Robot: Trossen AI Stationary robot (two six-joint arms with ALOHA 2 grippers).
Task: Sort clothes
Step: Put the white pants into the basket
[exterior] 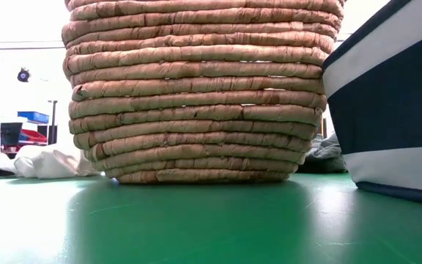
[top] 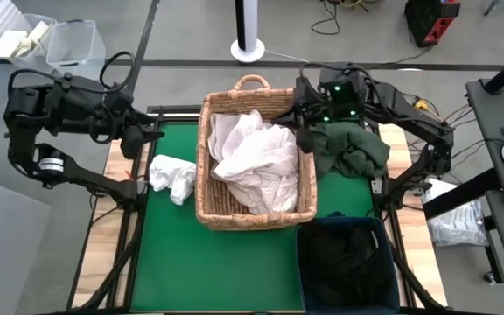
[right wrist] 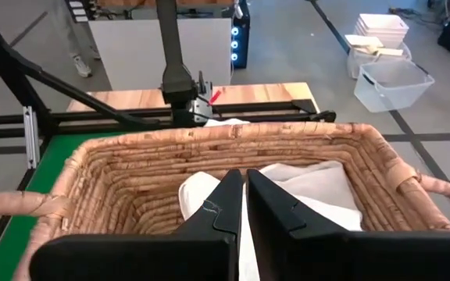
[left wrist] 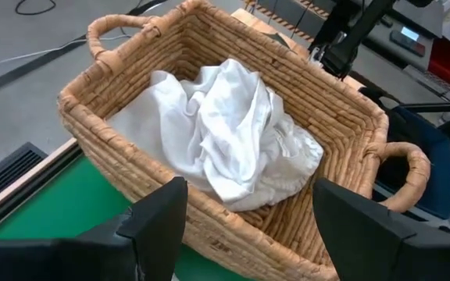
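A tan wicker basket stands mid-table on the green mat, with white clothes piled inside it. Left of it a white garment lies on the mat. To its right lies a dark green garment. More dark clothes fill the dark blue bin at the near right. My left gripper stands open in the air off the basket's left side, pointing at it. My right gripper is shut with nothing between its fingers. It hovers over the basket's right rim, pointing left.
Black frame rails run along the table's far edge and sides. A clear plastic tub sits on the floor beyond the far left corner. In the low view the basket wall and the bin stand beyond the bare near mat.
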